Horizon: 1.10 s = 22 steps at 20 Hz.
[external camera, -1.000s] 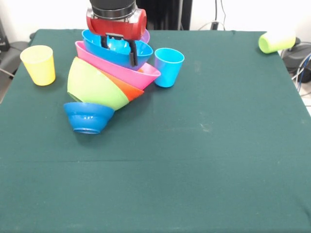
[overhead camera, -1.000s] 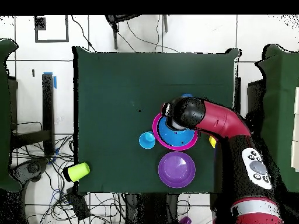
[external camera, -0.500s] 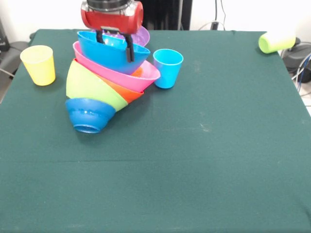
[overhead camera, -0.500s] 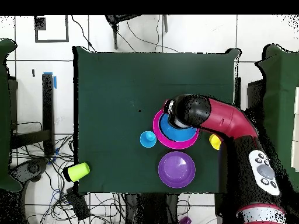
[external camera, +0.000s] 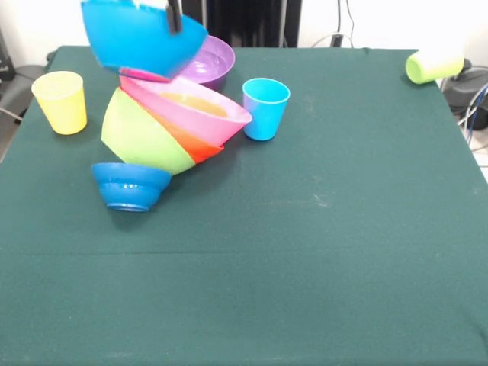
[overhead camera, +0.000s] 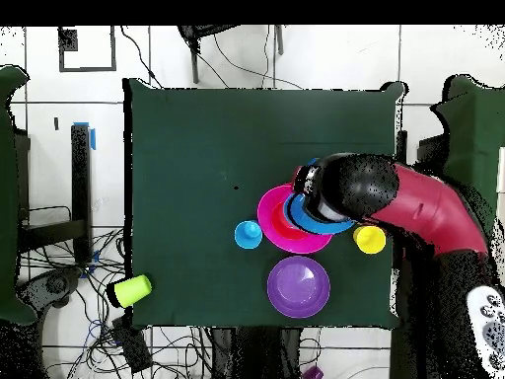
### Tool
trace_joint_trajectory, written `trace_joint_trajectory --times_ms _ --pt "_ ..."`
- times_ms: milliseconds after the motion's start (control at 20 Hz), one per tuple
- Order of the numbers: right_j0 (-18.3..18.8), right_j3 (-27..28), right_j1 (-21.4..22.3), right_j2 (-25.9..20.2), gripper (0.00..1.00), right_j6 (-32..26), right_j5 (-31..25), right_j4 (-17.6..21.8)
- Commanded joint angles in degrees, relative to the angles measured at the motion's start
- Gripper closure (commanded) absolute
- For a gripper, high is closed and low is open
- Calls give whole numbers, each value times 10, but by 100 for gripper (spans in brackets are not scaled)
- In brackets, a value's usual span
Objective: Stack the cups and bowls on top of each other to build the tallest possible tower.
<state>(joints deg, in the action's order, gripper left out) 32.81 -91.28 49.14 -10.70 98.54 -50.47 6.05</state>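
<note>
my claw [external camera: 174, 14] grips the light blue bowl [external camera: 137, 36] by its rim, holding it above the leaning tower [external camera: 164, 126] on the bench [external camera: 320, 229].

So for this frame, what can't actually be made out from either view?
- Gripper: front view cuts it off at the top edge, overhead view hides it under the arm; open or shut cannot be told.
- Grip on the light blue bowl: contact point not visible in the overhead view.
- Small dark blue bowl: hidden overhead under the pink bowl and the arm.
- Small orange bowl: partly hidden in the front view, between the green and pink bowls.
</note>
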Motion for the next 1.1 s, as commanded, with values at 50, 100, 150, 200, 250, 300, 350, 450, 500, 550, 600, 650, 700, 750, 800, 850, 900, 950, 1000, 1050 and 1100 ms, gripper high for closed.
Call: trace_joint_trajectory --times_ms 50,100,150,200,250,300,350,450,500,550,600,650,700,750,800,850,900,950,1000,1050,1100 --pt "16 0 53 -63 0 -119 -50 15" --pt "19 -8 60 -64 0 -119 -49 17" --pt "19 -7 62 -66 0 -118 -52 19" --pt "21 -13 67 -66 0 -118 -52 21" --pt "22 -15 68 -67 0 -118 -54 22" --pt "24 -16 69 -68 0 -117 -55 23" --pt "25 -17 71 -70 0 -117 -56 24" --pt "28 -24 76 -71 0 -115 -56 25" --pt "31 -36 85 -70 0 -114 -51 22" --pt "33 -47 94 -70 0 -113 -47 20" --pt "34 -59 105 -68 0 -111 -42 17" --pt "34 -66 110 -68 0 -109 -39 15" --pt "35 -74 116 -67 0 -107 -36 13" --pt "33 -73 117 -68 0 -105 -39 14" --pt "32 -71 118 -68 0 -104 -45 15" --pt "31 -69 118 -68 0 -103 -51 16" --pt "32 -64 115 -70 0 -104 -55 17" --pt "33 -65 113 -71 0 -104 -53 18" --pt "36 -69 109 -74 0 -106 -42 18" --pt "38 -73 105 -77 0 -107 -31 19" --pt "42 -84 100 -81 0 -109 -9 19"
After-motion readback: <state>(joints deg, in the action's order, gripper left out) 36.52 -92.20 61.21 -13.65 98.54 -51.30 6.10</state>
